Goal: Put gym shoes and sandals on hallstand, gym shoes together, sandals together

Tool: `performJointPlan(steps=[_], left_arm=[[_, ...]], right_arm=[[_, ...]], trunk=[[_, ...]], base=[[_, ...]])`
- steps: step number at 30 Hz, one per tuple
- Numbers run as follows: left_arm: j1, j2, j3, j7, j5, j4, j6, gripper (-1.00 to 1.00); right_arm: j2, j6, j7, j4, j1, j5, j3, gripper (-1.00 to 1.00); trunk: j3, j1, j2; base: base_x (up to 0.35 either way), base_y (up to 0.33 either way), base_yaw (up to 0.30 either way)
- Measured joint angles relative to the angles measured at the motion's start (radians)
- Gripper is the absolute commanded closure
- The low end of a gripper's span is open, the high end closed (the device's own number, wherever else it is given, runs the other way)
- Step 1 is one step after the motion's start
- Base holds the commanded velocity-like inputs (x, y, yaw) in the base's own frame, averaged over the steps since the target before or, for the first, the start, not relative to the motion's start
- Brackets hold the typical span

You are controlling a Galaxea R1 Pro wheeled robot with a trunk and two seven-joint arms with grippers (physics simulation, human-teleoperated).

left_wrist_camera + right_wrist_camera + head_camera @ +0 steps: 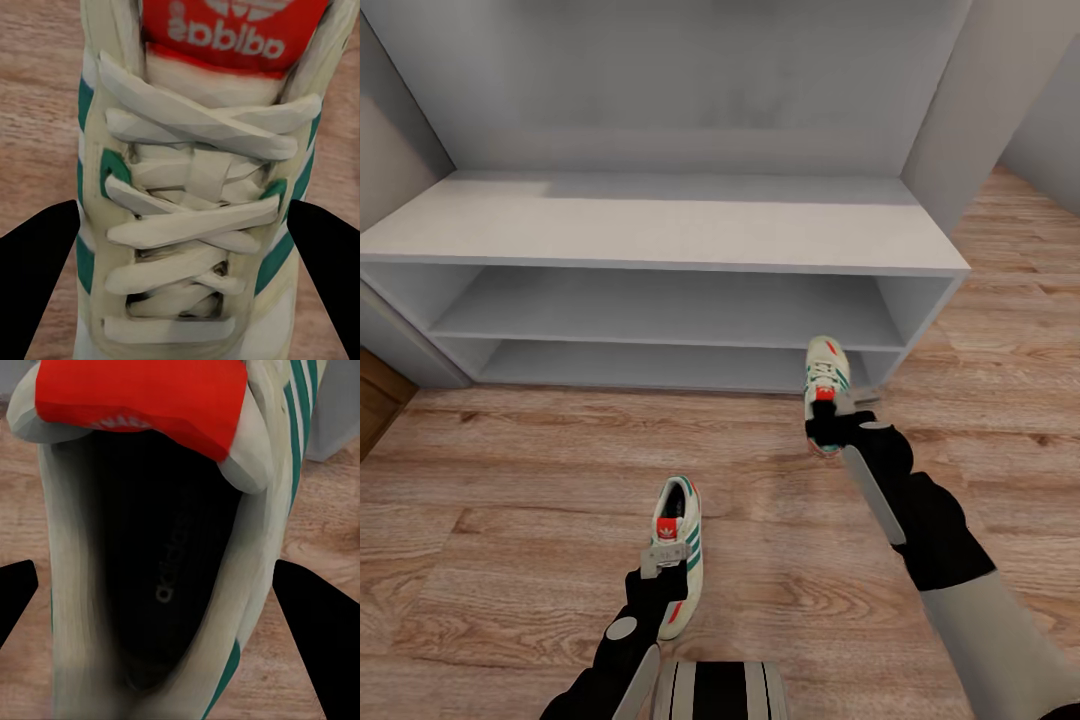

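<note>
Each end effector, left [663, 558] and right [847, 405], pinches a gym shoe [682, 548] [826, 375] between its fingers, before the hallstand [660, 230].

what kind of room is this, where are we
Most likely a home hallway or entryway: a low grey-white shoe rack with open shelves stands against the wall, on wood plank flooring, and two sneakers sit in front of it.

We cannot see the toe or heel of the near gym shoe [191, 195] in the left wrist view. The far gym shoe [150, 562] is likewise cropped, and its heel sits behind the right gripper [838, 425].
</note>
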Motion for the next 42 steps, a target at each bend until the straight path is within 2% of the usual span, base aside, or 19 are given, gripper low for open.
performJointPlan(steps=[6,12,17,18,21,22,25,28,34,42], left_arm=[[0.0,0.0,0.0,-0.001,0.0,0.0,0.0,1.0],[0.0,0.001,0.0,-0.001,0.0,0.0,0.0,1.0],[0.0,0.001,0.001,-0.001,0.0,0.0,0.0,1.0],[0.0,0.001,0.0,-0.001,0.0,0.0,0.0,1.0],[0.0,0.001,0.001,-0.001,0.0,0.0,0.0,1.0],[0.0,0.001,0.001,-0.001,0.0,0.0,0.0,1.0],[0.0,0.001,0.001,-0.001,0.0,0.0,0.0,1.0],[0.0,0.001,0.001,-0.001,0.0,0.0,0.0,1.0],[0.0,0.001,0.0,-0.001,0.0,0.0,0.0,1.0],[0.0,0.001,0.001,-0.002,0.0,0.0,0.0,1.0]], right_arm=[[0.005,0.063,0.015,-0.001,-0.039,-0.003,-0.012,1.0],[0.008,0.085,0.023,0.005,-0.058,-0.004,-0.015,1.0],[0.007,0.088,0.077,0.034,-0.073,-0.005,-0.017,1.0],[0.005,0.087,0.116,0.064,-0.085,-0.007,-0.017,1.0],[0.003,0.084,0.179,0.145,-0.131,-0.001,-0.018,1.0],[0.004,0.077,0.215,0.224,-0.18,-0.002,-0.018,1.0],[0.005,0.069,0.255,0.345,-0.252,0.001,-0.018,1.0],[0.008,0.063,0.277,0.421,-0.316,0.003,-0.017,1.0],[0.01,0.058,0.299,0.501,-0.39,-0.001,-0.017,1.0],[0.009,0.057,0.317,0.534,-0.446,0.001,-0.017,1.0]], trunk=[[0.0,0.0,0.0],[0.0,0.0,0.0],[0.0,0.0,0.0],[0.0,0.0,0.0],[0.0,0.0,0.0],[0.0,0.0,0.0],[0.0,0.0,0.0],[0.0,0.0,0.0],[0.0,0.0,0.0],[0.0,0.0,0.0]], base=[[0.0,0.0,0.0],[0.0,0.0,0.0],[0.0,0.0,0.0],[0.0,0.0,0.0],[0.0,0.0,0.0],[0.0,0.0,0.0],[0.0,0.0,0.0],[0.0,0.0,0.0],[0.0,0.0,0.0],[0.0,0.0,0.0]])
